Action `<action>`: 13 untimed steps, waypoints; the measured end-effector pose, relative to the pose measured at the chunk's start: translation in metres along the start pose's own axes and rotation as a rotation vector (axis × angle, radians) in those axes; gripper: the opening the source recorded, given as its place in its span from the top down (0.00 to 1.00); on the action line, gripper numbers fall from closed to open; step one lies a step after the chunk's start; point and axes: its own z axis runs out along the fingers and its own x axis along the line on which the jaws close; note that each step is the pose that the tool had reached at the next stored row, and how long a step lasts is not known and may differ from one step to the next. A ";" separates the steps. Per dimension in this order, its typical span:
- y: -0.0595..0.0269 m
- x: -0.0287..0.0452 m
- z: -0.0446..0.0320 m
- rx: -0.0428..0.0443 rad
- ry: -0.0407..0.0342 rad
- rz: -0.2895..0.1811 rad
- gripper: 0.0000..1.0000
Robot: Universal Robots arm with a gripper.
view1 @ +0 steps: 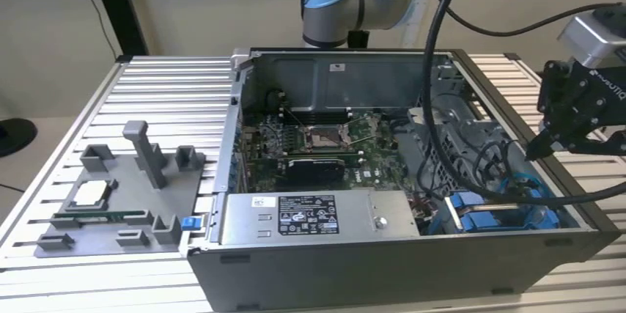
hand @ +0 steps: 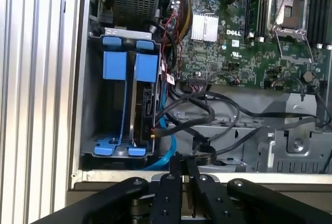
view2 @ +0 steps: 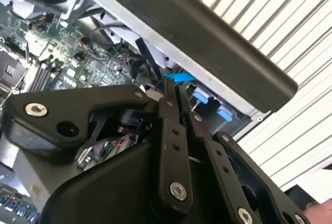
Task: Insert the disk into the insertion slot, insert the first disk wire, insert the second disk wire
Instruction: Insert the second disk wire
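Exterior view first. Open computer case (view1: 391, 254) on a slatted table (view1: 166, 93), the gripper (view1: 536, 153) poised over the case's wall at the exterior view's right, tips pointing down toward the near corner. Below it and nearer, the disk (view1: 487, 218) already seated in the insertion slot (view1: 558, 218), blue frame showing. Black wires (view1: 459, 174) looping across that corner, a blue wire (view1: 528, 179) arching beside them. Grey fixture tray (view1: 108, 210) well apart at the exterior view's left, power-supply box (view1: 293, 214) between.

Second wrist view next. Fingers (view2: 168, 130) drawn together with barely a seam between them. A bright blue scrap just at the tips, pinched or merely behind: cannot tell. Close alongside, the case's dark rim (view2: 207, 42), leaving little room on that side.

First wrist view last. Disk standing on edge between blue rails, deep in the slot. Blue wire curving from beside the disk's edge toward the gripper tips, black wires crossing near it. Plugs home or not: too small to tell.

By judgement, slot step done and wire work in hand. Calls for fine alignment of a small plug with the disk's edge, straight travel and a light push. Tight quarters: case wall on one side, loops of wire across the path, motherboard (hand: 249, 37) beyond. Freest room upward, out of the open case
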 end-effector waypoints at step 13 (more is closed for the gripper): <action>0.0304 -0.0032 -0.0101 -0.0075 -0.0209 0.005 1.00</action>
